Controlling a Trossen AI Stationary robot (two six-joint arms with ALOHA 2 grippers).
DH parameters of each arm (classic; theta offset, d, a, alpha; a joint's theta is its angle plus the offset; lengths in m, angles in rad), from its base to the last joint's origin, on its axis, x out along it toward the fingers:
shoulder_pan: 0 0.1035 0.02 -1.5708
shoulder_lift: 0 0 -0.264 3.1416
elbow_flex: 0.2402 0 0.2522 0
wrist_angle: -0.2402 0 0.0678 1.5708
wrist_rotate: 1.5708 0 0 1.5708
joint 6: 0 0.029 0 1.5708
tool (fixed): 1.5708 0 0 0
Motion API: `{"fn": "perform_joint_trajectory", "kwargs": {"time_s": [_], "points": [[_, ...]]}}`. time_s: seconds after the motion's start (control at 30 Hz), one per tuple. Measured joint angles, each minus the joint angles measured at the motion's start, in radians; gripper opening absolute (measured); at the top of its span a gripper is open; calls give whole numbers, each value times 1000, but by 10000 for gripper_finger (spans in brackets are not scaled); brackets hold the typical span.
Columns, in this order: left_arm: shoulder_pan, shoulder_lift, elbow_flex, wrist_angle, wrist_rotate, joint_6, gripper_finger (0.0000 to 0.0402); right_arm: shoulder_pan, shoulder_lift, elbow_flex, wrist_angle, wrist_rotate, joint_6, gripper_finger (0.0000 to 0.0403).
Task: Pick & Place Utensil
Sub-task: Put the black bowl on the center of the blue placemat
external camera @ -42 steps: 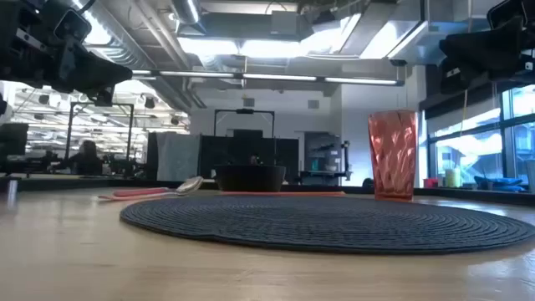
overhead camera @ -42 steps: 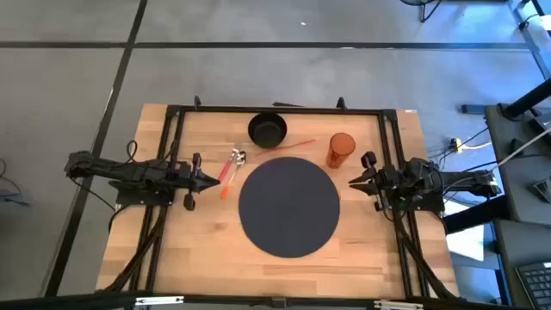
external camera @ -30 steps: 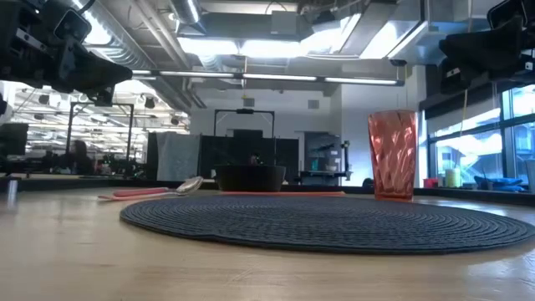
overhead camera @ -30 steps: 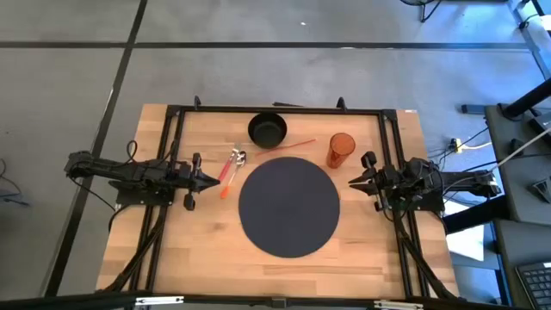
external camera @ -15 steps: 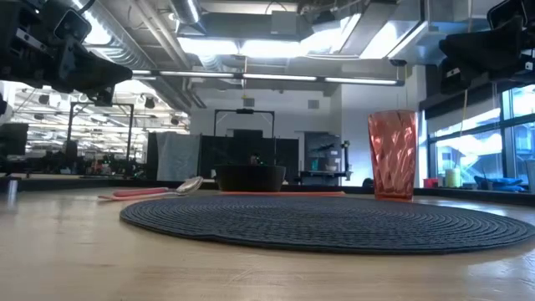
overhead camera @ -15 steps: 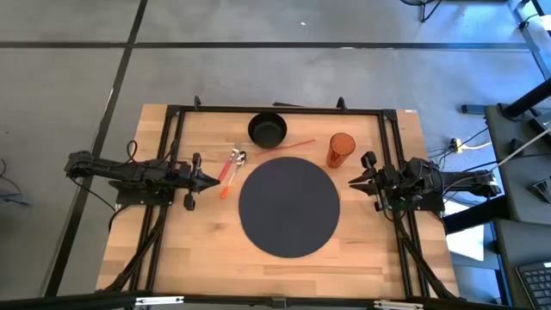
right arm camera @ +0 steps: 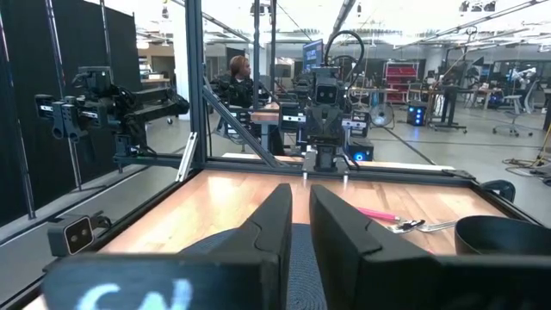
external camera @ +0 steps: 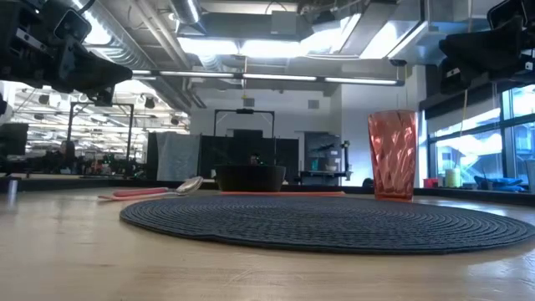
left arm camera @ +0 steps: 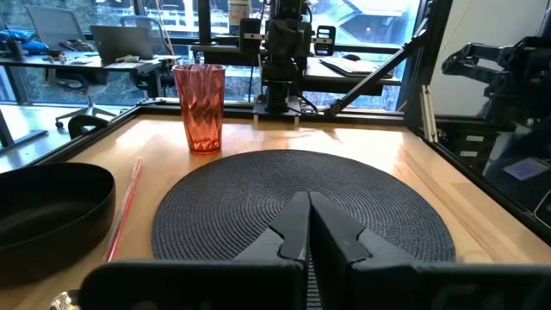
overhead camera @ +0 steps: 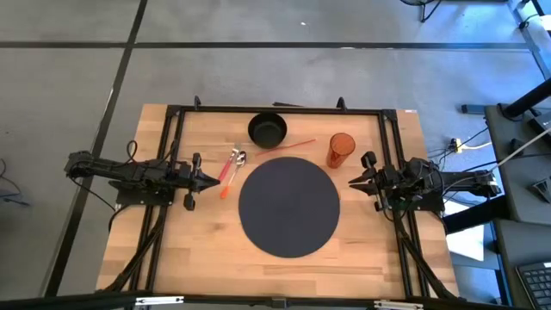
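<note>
A spoon (overhead camera: 238,158) and a pink-handled utensil (overhead camera: 229,170) lie side by side flat on the wood, left of the round dark placemat (overhead camera: 288,205). In the low view the spoon (external camera: 188,186) rests beside the black bowl (external camera: 250,177). My left gripper (overhead camera: 213,181) hovers shut just left of the utensils, pointing toward the placemat; its wrist view shows the shut fingers (left arm camera: 308,220) over the placemat (left arm camera: 301,194). My right gripper (overhead camera: 352,182) waits slightly open at the placemat's right edge, and its wrist view shows the pink-handled utensil (right arm camera: 375,213) far across the table.
A black bowl (overhead camera: 267,130) stands at the far side, an orange ribbed cup (overhead camera: 341,149) to its right, and a thin red stick (overhead camera: 294,144) lies between them. A dark frame (overhead camera: 275,109) runs along the table's far and side edges. Bare wood lies near the front edge.
</note>
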Motion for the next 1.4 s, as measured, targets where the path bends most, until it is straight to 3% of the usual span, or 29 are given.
{"fn": "perform_joint_trajectory", "kwargs": {"time_s": [1.03,1.27,1.4], "points": [[0,0,0,0,-1,7,1,0,0,0,0,0,2,46],[5,0,0,1,-7,299,1,0,0,0,0,0,3,46],[5,0,0,3,6,309,1,0,0,0,0,0,3,46]]}}
